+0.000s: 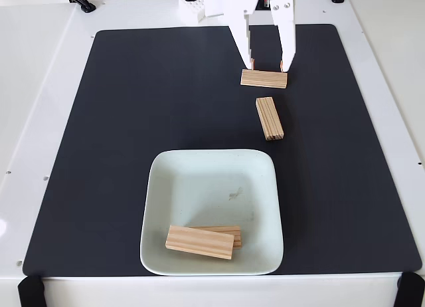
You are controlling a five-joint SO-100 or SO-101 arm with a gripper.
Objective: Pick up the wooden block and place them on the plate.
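We look down in the fixed view on a white table (46, 88), the largest thing before us, and on it lies a big black rectangular mat (133, 121) that covers most of the top. Black clamps or straps (30, 290) sit at the near corners of the table, and dark fittings show along the far edge.

Next in size is the large pale mint-white square plate (212, 181) with rounded corners and a raised rim, resting on the near half of the mat. We see a faint smudge (235, 195) near its middle. Two of the small light-tan wooden blocks lie in its near part: one block (199, 242) rests partly on top of the other (222, 230), both lying roughly crosswise.

The white arm comes in from the far edge, and its two-finger gripper (267, 65) points down with the fingers partly open. The fingertips stand at the far side of a third wooden block (263, 78), which lies flat and crosswise on the mat; we cannot tell whether they touch it. A fourth wooden block (269, 118) lies just nearer, pointing lengthwise toward the plate, apart from the third.

We can read no writing or labels anywhere.
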